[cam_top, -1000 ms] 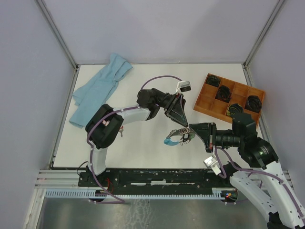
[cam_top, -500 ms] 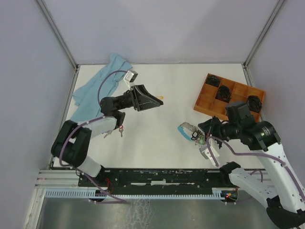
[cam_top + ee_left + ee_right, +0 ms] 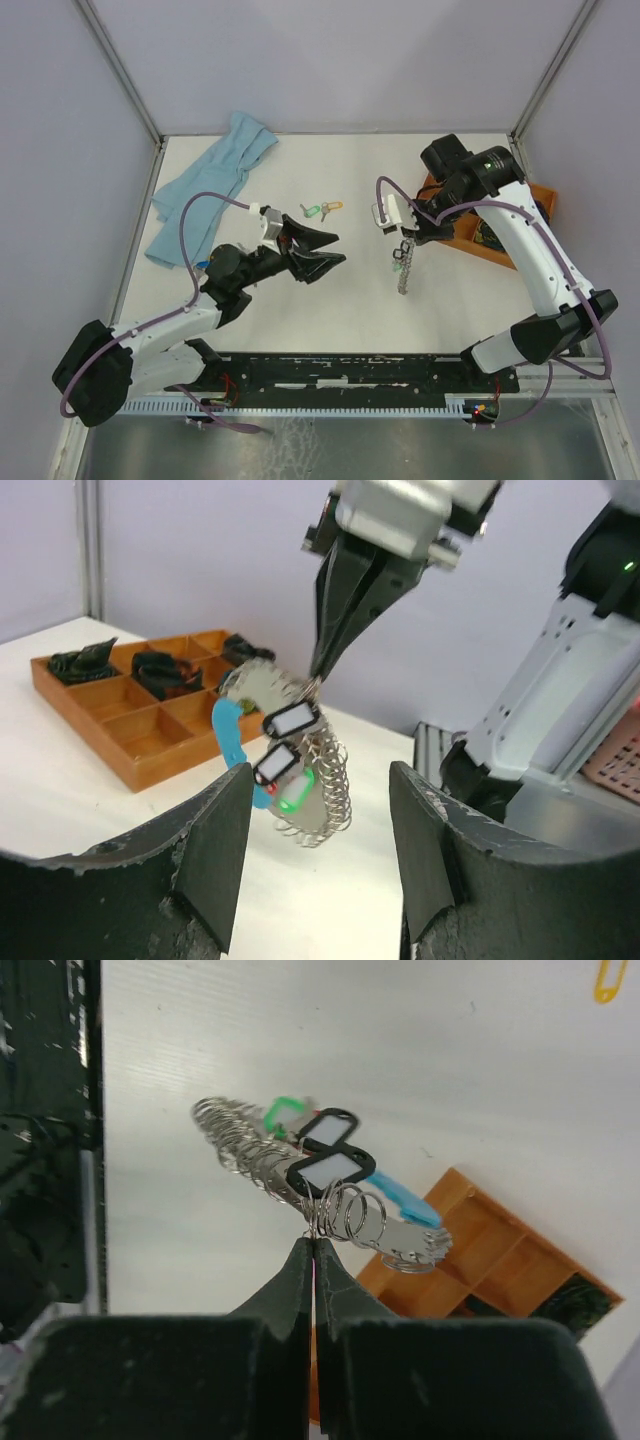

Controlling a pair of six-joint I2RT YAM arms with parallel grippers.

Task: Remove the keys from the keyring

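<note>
Hanging in the air over the right half of the table (image 3: pixel 450 300), the keyring (image 3: pixel 403 265) dangled from the right gripper (image 3: pixel 410 240). That gripper's fingers were pressed together, pinching one thin wire loop at the top of the bundle. In the right wrist view the two fingers met with no gap at the pinch, and the keyring stretched out beyond them. It showed as a row of silver coils, with two black-framed tags, a green tag and a light blue curved stretch. The keys (image 3: pixel 320 780) on it were crowded together and could not be counted. Seen from the left wrist, the bundle drooped below the right gripper, the blue stretch on its left side and a green tag low down.

The left gripper (image 3: pixel 338 247) sat lower and to the left, well apart from the keyring, with its fingers (image 3: pixel 215 850) spread and nothing between them. It pointed toward the hanging bundle.

Two loose tagged keys (image 3: pixel 322 210), one tag green and one yellow-orange, lay on the table farther back, between the arms. A wooden tray (image 3: pixel 150 735) stood at the right, mostly behind the right arm in the top view, with dark items (image 3: pixel 155 668) in several of its compartments. A light blue cloth (image 3: pixel 205 190) lay crumpled at the far left.
</note>
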